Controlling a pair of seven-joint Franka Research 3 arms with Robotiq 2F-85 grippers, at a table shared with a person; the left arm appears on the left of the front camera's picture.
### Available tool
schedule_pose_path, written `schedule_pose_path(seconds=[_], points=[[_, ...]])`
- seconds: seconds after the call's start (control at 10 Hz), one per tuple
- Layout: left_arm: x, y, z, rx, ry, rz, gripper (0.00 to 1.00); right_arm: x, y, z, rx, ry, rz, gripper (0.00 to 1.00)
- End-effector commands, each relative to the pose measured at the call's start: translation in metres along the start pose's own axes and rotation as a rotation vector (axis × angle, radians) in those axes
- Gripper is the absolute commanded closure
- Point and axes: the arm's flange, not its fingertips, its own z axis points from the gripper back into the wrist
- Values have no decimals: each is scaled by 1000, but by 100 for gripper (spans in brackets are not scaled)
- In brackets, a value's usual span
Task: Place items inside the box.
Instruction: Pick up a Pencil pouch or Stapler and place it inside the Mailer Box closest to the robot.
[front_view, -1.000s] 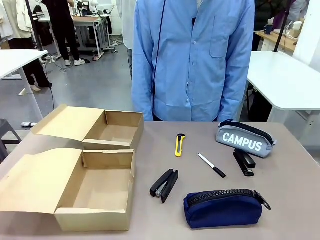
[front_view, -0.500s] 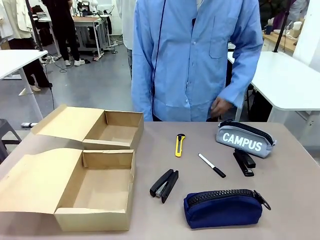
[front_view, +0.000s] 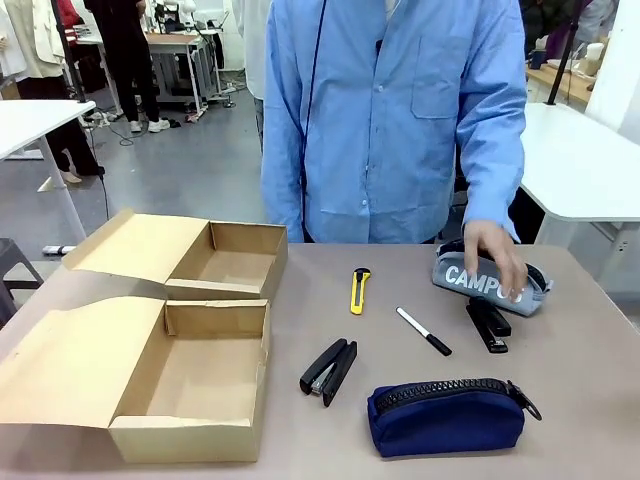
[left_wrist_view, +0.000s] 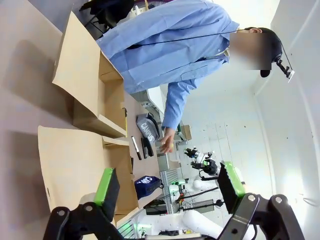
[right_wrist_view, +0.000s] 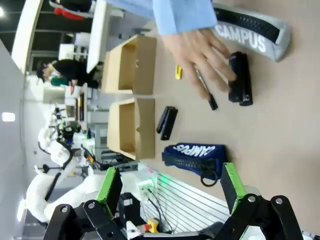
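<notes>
The near cardboard box (front_view: 190, 440) and far cardboard box (front_view: 245, 237) held nothing yet. The person's hand (front_view: 497, 258) hovered by the grey "CAMPUS" pouch (front_view: 465, 282) at the table's right, maybe about to grab the black stapler beside it. The left gripper (left_wrist_view: 167, 182) and right gripper (right_wrist_view: 170, 185) hung spread wide, holding nothing. Next, the pouch needed lifting into a box.

The person's hand (front_view: 495, 258) is by the grey "CAMPUS" pouch (front_view: 458, 281), blocking the way down to it and crowding the black stapler (front_view: 488, 326) just beside it. At the left, the near box (front_view: 185, 440) and far box (front_view: 276, 262) are open-topped. Bare table (front_view: 585, 385) separates the utility knife (front_view: 359, 289), marker pen (front_view: 424, 331), second stapler (front_view: 329, 370) and navy pouch (front_view: 447, 416).
</notes>
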Motion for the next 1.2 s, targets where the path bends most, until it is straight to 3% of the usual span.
schedule_pose_path(seconds=[0.0,0.1,0.2,0.4,0.6,0.9,1.1], points=[[1,-2,0,-25,-13,-22,0,-5,-49,63,103,-64,-4,0],[1,-2,0,-25,-13,-22,0,-21,-77,104,228,-60,-19,0],[1,-2,0,-25,-13,-22,0,-40,-108,136,276,-161,-89,0],[1,-2,0,-25,-13,-22,0,-76,-149,155,352,-242,-150,0],[1,-2,0,-25,-13,-22,0,-82,-161,154,402,-267,-151,0],[1,-2,0,-25,-13,-22,0,-71,-139,135,329,-239,-157,0],[1,-2,0,-25,-13,-22,0,-72,-75,98,236,-161,-66,0]])
